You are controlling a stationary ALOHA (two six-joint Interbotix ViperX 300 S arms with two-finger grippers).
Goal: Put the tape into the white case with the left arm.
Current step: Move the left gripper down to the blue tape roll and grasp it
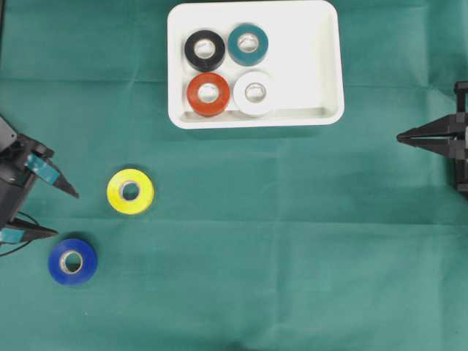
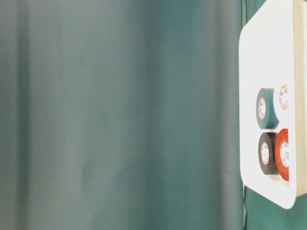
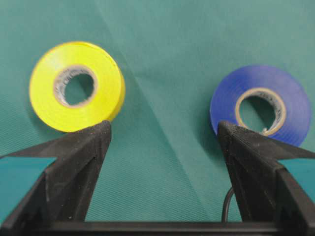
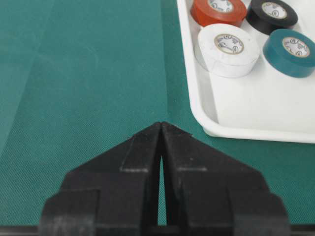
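Two tape rolls lie flat on the green cloth at the left: a yellow tape (image 1: pixel 130 191) (image 3: pixel 76 86) and a blue tape (image 1: pixel 72 261) (image 3: pixel 261 104). My left gripper (image 1: pixel 66 213) (image 3: pixel 164 129), with teal bands, stands open just left of them, nothing between its fingers; in the left wrist view one roll lies beyond each fingertip. The white case (image 1: pixel 322 44) (image 2: pixel 261 52) (image 4: pixel 256 108) sits at the top middle. My right gripper (image 1: pixel 401 137) (image 4: pixel 161 124) is shut and empty at the right edge, short of the case.
Inside the case lie black (image 1: pixel 205 50), teal (image 1: pixel 248 44), red (image 1: pixel 208 93) and white (image 1: pixel 254 92) tape rolls, grouped in its left half. The case's right half is bare. Green cloth (image 1: pixel 278 241) covers the table, with creases.
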